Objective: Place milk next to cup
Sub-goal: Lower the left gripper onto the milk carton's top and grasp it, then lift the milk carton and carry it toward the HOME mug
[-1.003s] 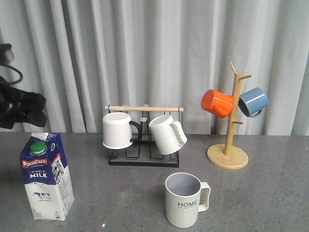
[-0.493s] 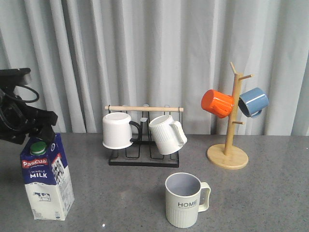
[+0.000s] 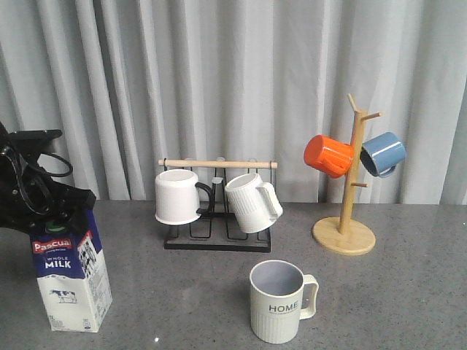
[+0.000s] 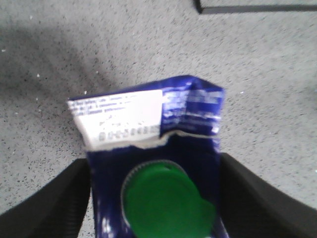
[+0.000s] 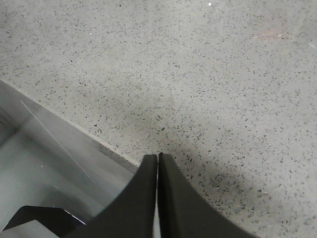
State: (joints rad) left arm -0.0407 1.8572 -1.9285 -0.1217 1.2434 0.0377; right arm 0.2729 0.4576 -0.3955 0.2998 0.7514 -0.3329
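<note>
On the grey table point(image 3: 182, 292), the milk point(image 4: 153, 163) stands between the left claw point(image 4: 156, 198) fingers.

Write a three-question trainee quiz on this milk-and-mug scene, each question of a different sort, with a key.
1. True or false: the left claw straddles the top of the milk, a finger on either side.
2. Which mug stands on the table? A) orange mug B) HOME cup C) blue mug
3. Fill in: the right claw's fingers are pressed ____.

Key:
1. True; the left wrist view shows dark fingers flanking the carton by its green cap.
2. B; the HOME cup stands upright, while the orange mug and blue mug hang on the wooden tree.
3. Together; the right claw holds nothing.
</note>
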